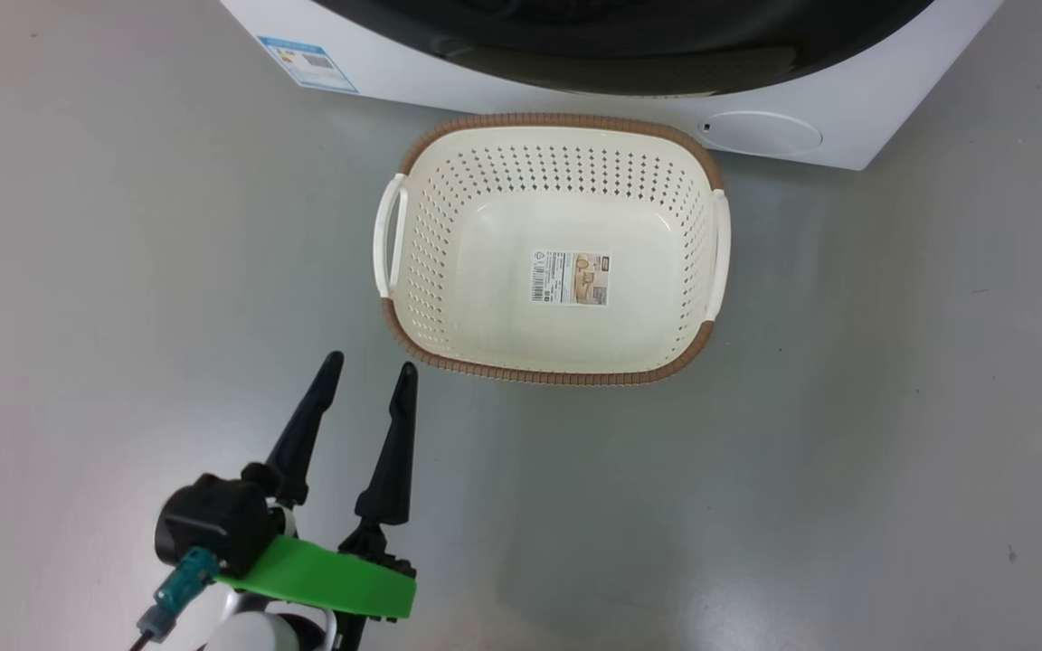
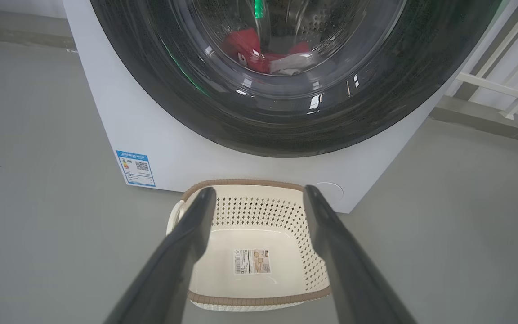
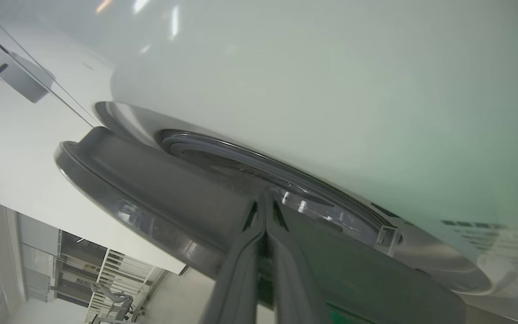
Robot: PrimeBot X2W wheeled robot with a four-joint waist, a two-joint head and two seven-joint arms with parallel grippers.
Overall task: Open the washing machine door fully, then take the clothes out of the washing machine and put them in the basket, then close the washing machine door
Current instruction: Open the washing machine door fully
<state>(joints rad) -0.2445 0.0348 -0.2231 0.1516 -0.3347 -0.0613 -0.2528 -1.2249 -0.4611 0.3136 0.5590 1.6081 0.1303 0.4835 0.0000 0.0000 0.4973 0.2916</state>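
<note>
Left hand point(image 1: 370, 363) wide, empty; right hand point(image 3: 265, 200) closed tight; clothes point(image 2: 250, 47) blurred behind door point(image 2: 286, 135).

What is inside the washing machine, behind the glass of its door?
Red clothes with some white lie in the steel drum, seen through the glass. The black rim of the door covers the rest.

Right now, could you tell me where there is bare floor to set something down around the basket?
Wide bare floor lies right of the basket and left of it, ahead of the left gripper. Inside it, just a sticker. Tight between its far rim and the washing machine.
</note>
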